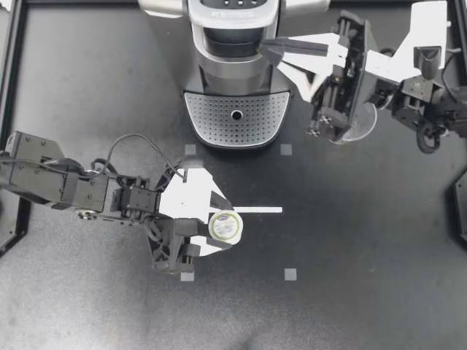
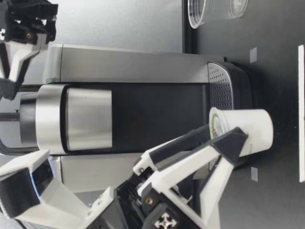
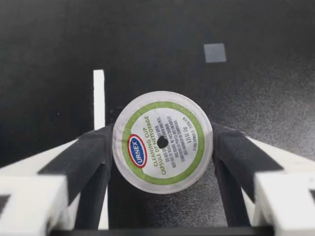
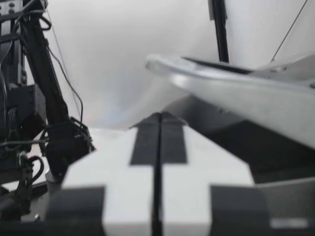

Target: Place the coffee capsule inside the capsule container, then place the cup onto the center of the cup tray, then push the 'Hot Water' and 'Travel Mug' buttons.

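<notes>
My left gripper (image 1: 222, 224) is shut on the coffee capsule (image 1: 225, 226), a white pod with a green-ringed foil lid facing up. In the left wrist view the capsule (image 3: 162, 142) sits between the dark fingers (image 3: 88, 157), touched from both sides. The low view shows the capsule (image 2: 248, 129) upright in front of the coffee machine (image 2: 143, 105); whether it rests on the table I cannot tell. My right gripper (image 1: 266, 49) is shut with nothing in it, its tips against the upper right side of the machine (image 1: 233, 44). The clear cup (image 1: 359, 124) lies partly hidden under my right arm.
The perforated cup tray (image 1: 211, 120) juts out at the machine's foot. A white tape strip (image 1: 259, 210) and small grey squares (image 1: 290, 274) mark the black table. In the right wrist view a silver part of the machine (image 4: 236, 93) runs just above the shut fingers (image 4: 142, 142).
</notes>
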Motion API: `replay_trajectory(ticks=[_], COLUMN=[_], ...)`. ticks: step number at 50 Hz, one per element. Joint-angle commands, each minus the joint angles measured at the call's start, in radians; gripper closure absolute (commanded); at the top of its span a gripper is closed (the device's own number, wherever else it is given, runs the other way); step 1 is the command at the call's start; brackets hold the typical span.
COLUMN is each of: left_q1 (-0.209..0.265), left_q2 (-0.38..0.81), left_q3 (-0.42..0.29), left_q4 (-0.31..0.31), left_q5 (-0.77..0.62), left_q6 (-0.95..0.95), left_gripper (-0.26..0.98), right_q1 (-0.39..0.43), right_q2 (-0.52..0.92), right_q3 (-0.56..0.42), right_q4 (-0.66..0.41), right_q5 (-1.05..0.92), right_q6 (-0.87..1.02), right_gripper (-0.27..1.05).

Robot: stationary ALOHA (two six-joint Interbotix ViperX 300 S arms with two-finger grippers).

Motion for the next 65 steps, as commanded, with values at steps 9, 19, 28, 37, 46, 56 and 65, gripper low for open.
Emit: replay_trajectory(ticks=[9,19,28,37,46,56,65], left_q1=[-0.002,-0.002,0.000,-0.002,-0.002,-0.002,-0.002], left_q2=[-0.012,-0.012,-0.018,-0.025,-0.035,-0.048,-0.052], left_q3=[-0.021,-0.026,-0.038,-0.044,-0.051,-0.064,-0.097], left_q4=[-0.002,0.000,0.000,0.002,0.008,0.020,0.029], left_q5=[-0.009,-0.009,-0.008,-0.003,0.000,0.025,0.087], left_q6=[0.003,0.008,0.008,0.009,0.009,0.011,0.035], left_gripper=[0.23,0.23,0.23,0.23,0.23,0.23,0.23], right_q1=[-0.043,-0.071,-0.101,-0.149,-0.210,-0.268,-0.305], right_q2=[-0.009,-0.002,0.017,0.029,0.032,0.051,0.092], right_q3=[-0.058,-0.095,-0.132,-0.178,-0.212,-0.230,-0.270], right_q4=[0.002,0.003,0.003,0.003,0.003,0.002,-0.002], right_q5=[-0.009,-0.009,0.003,0.044,0.081,0.101,0.144], right_q6=[0.000,0.002,0.005,0.003,0.000,0.002,0.002], right_gripper=[0.73,0.73,0.73,0.73,0.73,0.73,0.73])
